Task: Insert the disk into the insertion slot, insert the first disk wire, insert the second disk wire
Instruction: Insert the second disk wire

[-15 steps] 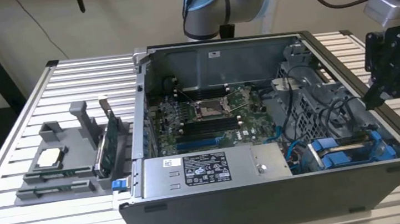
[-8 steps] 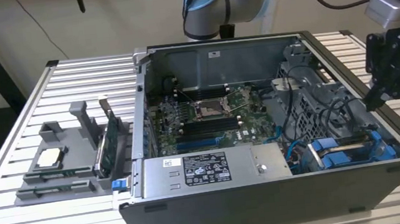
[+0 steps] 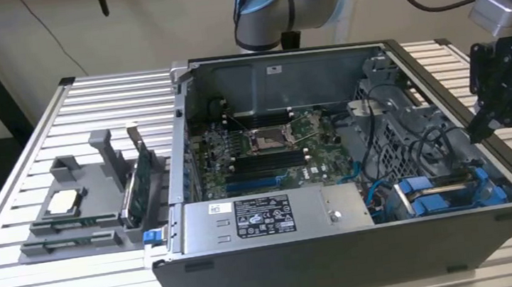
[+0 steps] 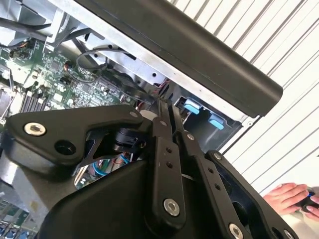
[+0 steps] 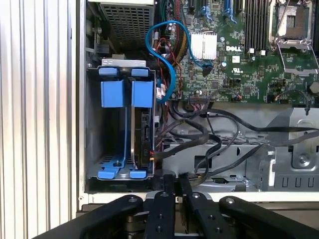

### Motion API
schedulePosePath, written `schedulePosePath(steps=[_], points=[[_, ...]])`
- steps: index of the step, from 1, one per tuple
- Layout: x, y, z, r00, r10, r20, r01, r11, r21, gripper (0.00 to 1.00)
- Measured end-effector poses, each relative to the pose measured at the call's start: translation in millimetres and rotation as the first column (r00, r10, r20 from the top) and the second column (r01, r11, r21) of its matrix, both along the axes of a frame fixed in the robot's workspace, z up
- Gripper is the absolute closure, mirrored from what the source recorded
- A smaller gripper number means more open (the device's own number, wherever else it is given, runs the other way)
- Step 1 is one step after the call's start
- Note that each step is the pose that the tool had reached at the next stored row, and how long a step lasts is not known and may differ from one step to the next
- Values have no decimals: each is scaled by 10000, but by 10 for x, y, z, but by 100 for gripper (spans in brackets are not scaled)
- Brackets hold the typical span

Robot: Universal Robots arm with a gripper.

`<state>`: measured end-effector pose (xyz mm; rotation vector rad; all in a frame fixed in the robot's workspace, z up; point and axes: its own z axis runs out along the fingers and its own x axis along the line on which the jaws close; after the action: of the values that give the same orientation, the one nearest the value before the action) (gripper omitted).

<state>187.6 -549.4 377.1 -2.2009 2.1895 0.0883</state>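
Note:
The insertion slot (image 5: pixel 119 134) is a grey bay with blue rails in the corner of the open computer case; it also shows at the exterior view's lower right (image 3: pixel 443 194). A dark edge with a connector, which looks like the disk (image 5: pixel 145 142), stands inside the slot beside a blue carrier. A blue wire (image 5: pixel 169 55) loops down to that edge, and black wires (image 5: pixel 199 133) run next to it; whether any of them is plugged in I cannot tell. My gripper (image 3: pixel 477 133) hangs over the case's side wall just outside the slot, shut on a thin black wire that runs from the case.
A silver power-supply box (image 3: pixel 264 217) lies along the case's front next to the slot. The motherboard (image 3: pixel 266 146) fills the case floor. A grey fixture (image 3: pixel 82 204) with parts stands on the slatted table at the exterior view's left. A person's hand (image 4: pixel 294 196) rests on the table.

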Motion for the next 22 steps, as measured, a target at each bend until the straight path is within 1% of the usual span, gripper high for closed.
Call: schedulePosePath(steps=[4, 5, 8, 9, 10, 14, 17, 18, 19, 20, 22], points=[[0, -1, -1, 10000, 0, 1, 0, 10000, -11, 83], [0, -1, 0, 10000, 0, 0, 0, 10000, -52, 76], [0, 0, -4, 10000, -1, 1, 1, 9997, -240, 76], [0, 1, -13, 10000, 0, 8, 0, 9992, -400, 76], [-5, 6, -21, 10000, 0, 32, 2, 9988, -482, 76], [-22, 16, -35, 9999, 1, 114, 5, 9988, -490, 76], [-28, 16, -37, 9999, 1, 130, 5, 9988, -492, 76], [-29, 16, -37, 9999, 1, 132, 5, 9988, -492, 79], [-29, 16, -37, 9999, 1, 132, 6, 9988, -491, 79], [-30, 16, -37, 9999, 0, 133, 6, 9988, -491, 84], [-30, 16, -37, 9999, 0, 132, 6, 9988, -491, 84]])
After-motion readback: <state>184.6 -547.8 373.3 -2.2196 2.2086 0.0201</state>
